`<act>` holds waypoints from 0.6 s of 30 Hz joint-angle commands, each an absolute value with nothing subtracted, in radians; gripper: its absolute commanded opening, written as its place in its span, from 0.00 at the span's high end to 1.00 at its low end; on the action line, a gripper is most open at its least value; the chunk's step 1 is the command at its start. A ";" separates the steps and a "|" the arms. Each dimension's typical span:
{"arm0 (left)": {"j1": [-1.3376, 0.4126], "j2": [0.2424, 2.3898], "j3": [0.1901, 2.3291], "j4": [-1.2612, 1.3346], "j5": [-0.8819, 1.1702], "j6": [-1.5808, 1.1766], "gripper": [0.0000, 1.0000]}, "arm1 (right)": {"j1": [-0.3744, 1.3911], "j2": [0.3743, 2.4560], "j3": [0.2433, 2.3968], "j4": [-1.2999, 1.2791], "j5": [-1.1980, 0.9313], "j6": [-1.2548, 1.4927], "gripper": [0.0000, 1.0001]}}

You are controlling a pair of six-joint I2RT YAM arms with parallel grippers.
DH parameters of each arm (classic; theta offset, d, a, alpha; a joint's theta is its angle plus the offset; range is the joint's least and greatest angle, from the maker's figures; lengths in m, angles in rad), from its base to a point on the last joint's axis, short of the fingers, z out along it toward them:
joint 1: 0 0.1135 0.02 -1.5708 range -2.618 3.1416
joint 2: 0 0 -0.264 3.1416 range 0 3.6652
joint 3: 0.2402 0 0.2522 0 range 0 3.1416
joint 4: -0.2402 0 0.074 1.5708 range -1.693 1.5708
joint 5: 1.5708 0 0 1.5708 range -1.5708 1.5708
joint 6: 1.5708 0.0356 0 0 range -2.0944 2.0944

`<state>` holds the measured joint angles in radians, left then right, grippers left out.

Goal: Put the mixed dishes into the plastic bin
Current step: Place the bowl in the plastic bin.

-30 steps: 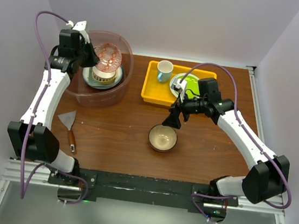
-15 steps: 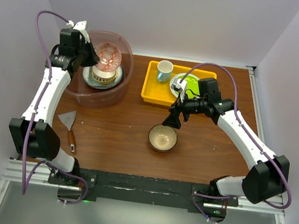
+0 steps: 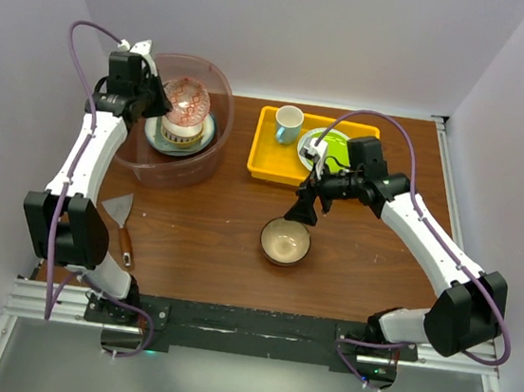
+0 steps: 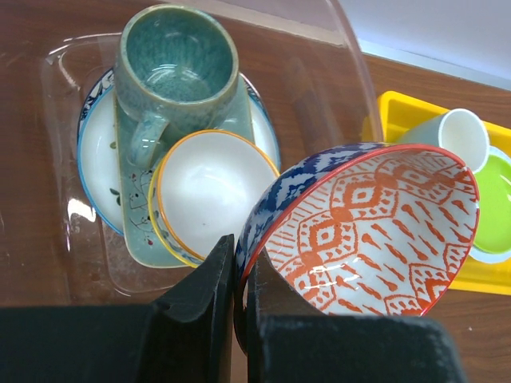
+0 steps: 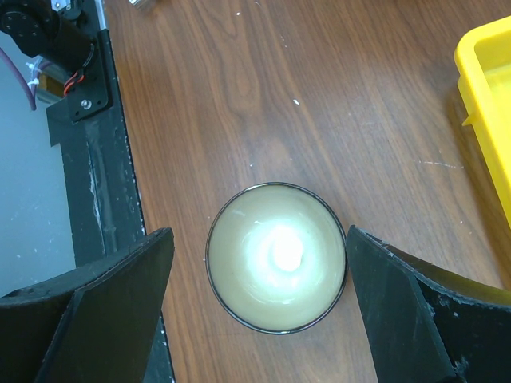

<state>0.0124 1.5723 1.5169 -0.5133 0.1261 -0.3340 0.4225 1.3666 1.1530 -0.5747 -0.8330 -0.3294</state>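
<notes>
On the brown wooden table (image 3: 211, 219), the plastic bin (image 3: 212, 147) sits at ten o'clock and holds a plate, a teal mug (image 4: 176, 64) and a white bowl (image 4: 211, 187). Over the last second the left gripper (image 4: 238, 263), clamped on the rim of the red-patterned bowl (image 4: 367, 231), has been moving above the bin while its elbow swung, so I judge the drop is close. The right gripper (image 5: 259, 239) has not moved and hangs wide open over the cream bowl (image 5: 275, 271) near six o'clock, which has yet to be picked up.

Bin (image 3: 174, 174) far left, dishes (image 3: 185, 135) inside; tray (image 3: 268, 164) right of it; bowl (image 3: 285, 243) front centre.
</notes>
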 commanded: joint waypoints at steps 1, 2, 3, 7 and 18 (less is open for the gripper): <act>0.023 1.601 1.569 -0.448 0.077 -0.335 1.00 | 0.419 1.332 1.143 -0.549 -0.851 -0.331 0.07; 0.021 1.609 1.571 -0.456 0.066 -0.330 1.00 | 0.417 1.333 1.143 -0.551 -0.853 -0.331 0.07; 0.023 1.618 1.577 -0.460 0.048 -0.324 1.00 | 0.417 1.333 1.143 -0.549 -0.853 -0.331 0.07; 0.023 1.692 1.612 -0.494 0.012 -0.299 1.00 | 0.417 1.336 1.141 -0.546 -0.856 -0.331 0.07; 0.021 1.835 1.712 -0.551 -0.026 -0.273 1.00 | 0.419 1.333 1.143 -0.549 -0.856 -0.331 0.07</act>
